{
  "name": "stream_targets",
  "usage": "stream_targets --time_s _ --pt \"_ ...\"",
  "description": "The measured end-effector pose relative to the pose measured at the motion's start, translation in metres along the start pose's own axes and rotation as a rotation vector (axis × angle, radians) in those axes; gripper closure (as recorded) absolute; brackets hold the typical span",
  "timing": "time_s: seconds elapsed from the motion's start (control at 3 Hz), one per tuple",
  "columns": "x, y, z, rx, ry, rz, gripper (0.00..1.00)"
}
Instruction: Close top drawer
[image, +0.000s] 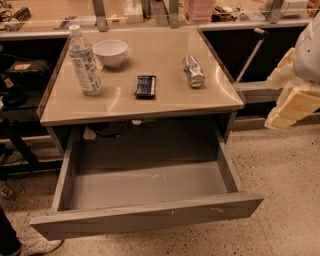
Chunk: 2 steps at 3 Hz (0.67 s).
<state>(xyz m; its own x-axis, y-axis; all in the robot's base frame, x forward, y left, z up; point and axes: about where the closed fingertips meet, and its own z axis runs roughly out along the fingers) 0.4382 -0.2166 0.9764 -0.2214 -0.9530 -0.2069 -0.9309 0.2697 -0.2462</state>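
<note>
The top drawer (145, 217) is a wide, shallow grey box pulled far out from under the tan table (165, 102). Its long flat front panel, with small white scuff marks, faces the bottom of the view. The inside looks empty. My gripper (292, 95), yellowish under a white arm, is at the right edge. It hangs to the right of the table's corner, apart from the drawer and above the floor.
On the table stand a water bottle (84, 62), a white bowl (110, 52), a dark snack bar (145, 85) and a can lying on its side (193, 71). A dark gap (260, 45) lies behind on the right. A shoe (30, 247) shows at bottom left.
</note>
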Motion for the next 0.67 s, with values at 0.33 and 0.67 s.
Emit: stream_targets --time_s 0.33,0.67 --pt "0.0 0.0 0.0 0.0 0.0 0.0 0.65" --pt "0.0 0.0 0.0 0.0 0.0 0.0 0.89"
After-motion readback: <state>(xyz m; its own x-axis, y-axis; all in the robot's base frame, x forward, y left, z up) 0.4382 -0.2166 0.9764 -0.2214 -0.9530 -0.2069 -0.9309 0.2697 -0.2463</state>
